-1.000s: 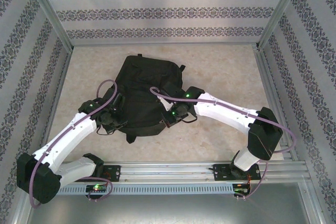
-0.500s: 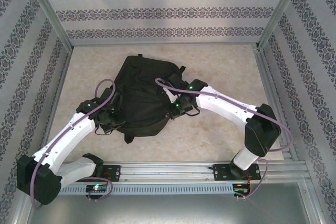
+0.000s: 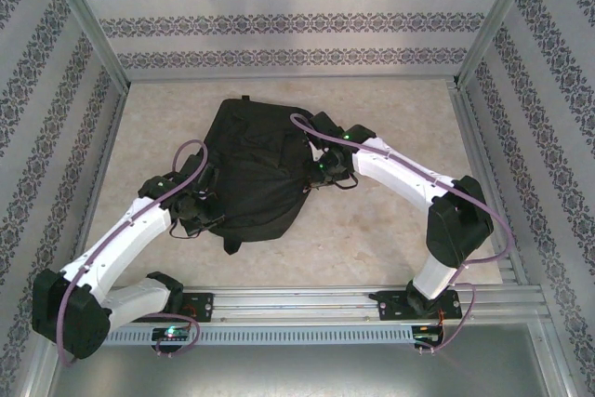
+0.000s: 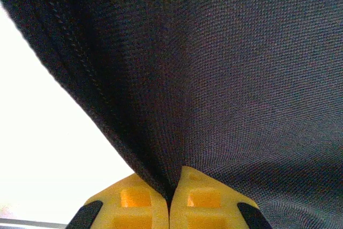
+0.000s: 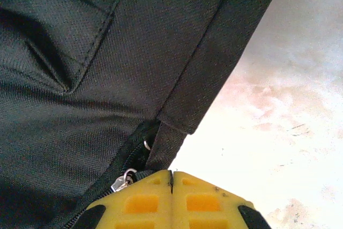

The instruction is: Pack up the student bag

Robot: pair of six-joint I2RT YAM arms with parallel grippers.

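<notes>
The student bag [image 3: 253,166], a large black fabric backpack, lies flat in the middle of the table. My left gripper [image 3: 206,207] sits at the bag's near left edge; in the left wrist view its yellow fingers [image 4: 202,197] are shut on a pinched fold of the bag's fabric [image 4: 214,79]. My right gripper [image 3: 317,174] is at the bag's right edge. There its jaws [image 5: 171,175] are shut on a black fabric zip pull tab [image 5: 161,151], beside a silver zip slider [image 5: 122,179].
The beige marbled tabletop [image 3: 390,239] is fenced by metal rails and patterned walls. A bag strap [image 3: 230,244] trails off the near edge of the bag toward the arm bases.
My right gripper has moved away from the bases and slightly right along the bag's right edge, drawing the pull tab with it. The left gripper has held its grip almost in place.
</notes>
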